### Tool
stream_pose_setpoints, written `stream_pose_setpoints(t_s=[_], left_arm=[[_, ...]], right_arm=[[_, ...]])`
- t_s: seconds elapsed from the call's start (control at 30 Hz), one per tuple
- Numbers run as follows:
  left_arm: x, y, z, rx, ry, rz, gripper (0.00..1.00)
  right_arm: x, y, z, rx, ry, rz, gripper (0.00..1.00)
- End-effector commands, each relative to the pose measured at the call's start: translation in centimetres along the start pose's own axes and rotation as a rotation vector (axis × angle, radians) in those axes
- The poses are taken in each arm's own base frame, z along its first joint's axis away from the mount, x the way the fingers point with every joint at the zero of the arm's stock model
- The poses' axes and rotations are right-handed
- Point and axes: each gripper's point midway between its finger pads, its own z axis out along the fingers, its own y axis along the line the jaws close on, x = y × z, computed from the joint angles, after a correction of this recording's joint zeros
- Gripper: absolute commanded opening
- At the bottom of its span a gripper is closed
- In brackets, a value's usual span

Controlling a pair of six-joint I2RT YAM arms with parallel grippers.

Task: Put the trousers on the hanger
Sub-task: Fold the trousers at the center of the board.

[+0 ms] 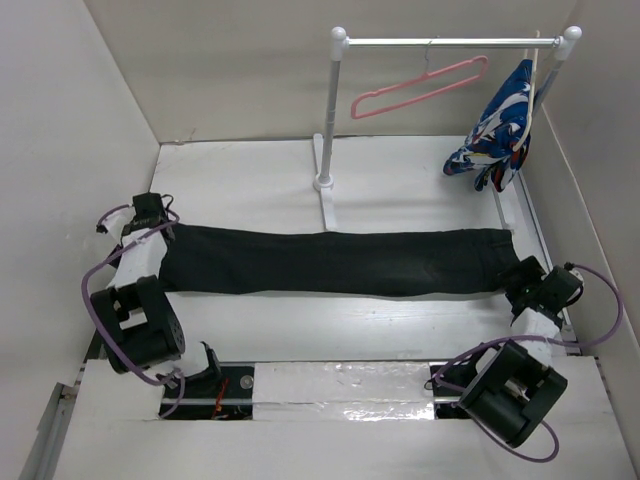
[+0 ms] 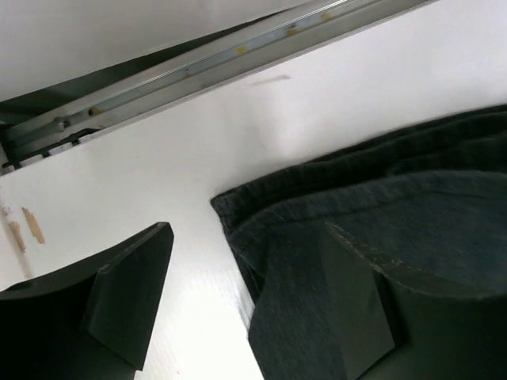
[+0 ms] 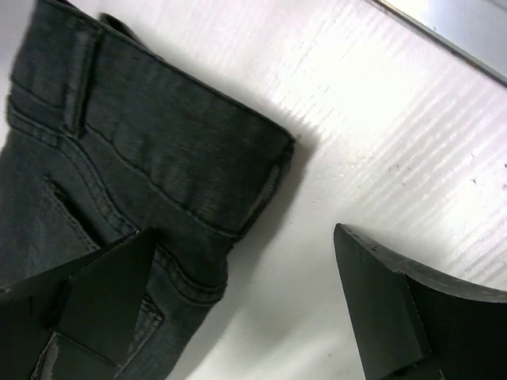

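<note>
The black trousers (image 1: pixel 335 262) lie flat and stretched across the table, hem end at the left and waistband at the right. My left gripper (image 1: pixel 160 238) is open at the hem end. In the left wrist view (image 2: pixel 245 309) one finger is over the fabric (image 2: pixel 372 214) and the other over bare table. My right gripper (image 1: pixel 522 276) is open at the waistband corner. In the right wrist view (image 3: pixel 238 305) one finger is over the trousers (image 3: pixel 135 150), which show a belt loop and a pocket seam. The pink hanger (image 1: pixel 420 88) hangs empty on the rail at the back.
The white-and-silver rail stand (image 1: pixel 328 120) stands at the back centre, its foot just behind the trousers. A blue-white-red patterned garment (image 1: pixel 500 125) hangs at the rail's right end. White walls close in the left, back and right sides.
</note>
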Motion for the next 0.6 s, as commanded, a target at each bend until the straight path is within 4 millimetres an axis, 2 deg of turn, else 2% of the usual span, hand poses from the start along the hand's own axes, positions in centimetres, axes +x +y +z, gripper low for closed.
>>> stream_pose_setpoints(t_s=[0.0, 0.03, 0.1, 0.13, 0.17, 0.2, 0.23, 0.27, 0.3, 0.33, 0.37, 0.4, 0.43, 0.47, 0.5, 0.53, 0.57], left_arm=[[-3.1, -2.4, -3.9, 0.178, -0.084, -0.069, 0.73], [-3.3, -4.0, -5.1, 0.266, -0.090, -0.058, 0.69], [-2.9, -6.8, -8.5, 0.427, -0.112, -0.034, 0.62], [-2.8, -8.5, -10.5, 0.530, -0.120, -0.027, 0.47], [-2.4, -9.5, -12.3, 0.599, -0.126, -0.021, 0.37], [-1.3, -10.9, -15.5, 0.714, -0.130, 0.007, 0.28], [-0.5, -12.2, -17.8, 0.819, -0.118, 0.013, 0.15], [0.4, -13.0, -19.6, 0.891, -0.099, 0.013, 0.11], [2.9, -13.8, -22.3, 0.986, -0.069, 0.059, 0.07], [4.2, -14.6, -24.3, 1.067, -0.051, 0.075, 0.00], [5.6, -14.9, -25.6, 1.114, -0.038, 0.102, 0.00], [7.7, -15.2, -26.1, 1.135, -0.009, 0.134, 0.00], [10.3, -15.5, -28.2, 1.198, 0.001, 0.190, 0.00], [11.7, -15.5, -28.8, 1.215, 0.011, 0.219, 0.00], [13.7, -15.5, -28.3, 1.211, 0.038, 0.256, 0.00], [15.4, -15.5, -29.4, 1.256, 0.052, 0.285, 0.00], [16.4, -15.4, -29.3, 1.263, 0.058, 0.305, 0.00]], right_arm=[[-2.1, 0.2, -0.2, 0.000, -0.057, -0.007, 1.00], [-2.3, -0.1, -0.1, -0.001, -0.078, 0.005, 1.00], [-2.6, 0.7, 0.2, -0.045, -0.100, 0.016, 1.00], [-3.1, 0.9, 0.3, -0.059, -0.119, 0.023, 1.00], [-2.8, 0.9, 0.7, -0.061, -0.104, 0.042, 1.00], [-3.1, 0.9, 1.0, -0.063, -0.109, 0.054, 0.99], [-3.8, 1.5, 1.4, -0.085, -0.135, 0.054, 0.98], [-4.0, 2.2, 1.7, -0.109, -0.124, 0.057, 0.96], [-3.4, 2.2, 2.6, -0.104, -0.088, 0.065, 0.92], [-3.5, 2.6, 3.1, -0.116, -0.081, 0.058, 0.89], [-4.1, 3.3, 3.4, -0.128, -0.080, 0.050, 0.86], [-3.7, 3.1, 4.0, -0.126, -0.058, 0.060, 0.75], [-4.1, 3.4, 4.1, -0.139, -0.070, 0.062, 0.61], [-4.0, 3.7, 4.2, -0.151, -0.073, 0.062, 0.45], [-3.9, 3.9, 4.1, -0.163, -0.078, 0.054, 0.15], [-4.2, 4.8, 3.7, -0.198, -0.093, 0.024, 0.03], [-3.3, 6.4, 3.2, -0.247, -0.075, -0.031, 0.00]])
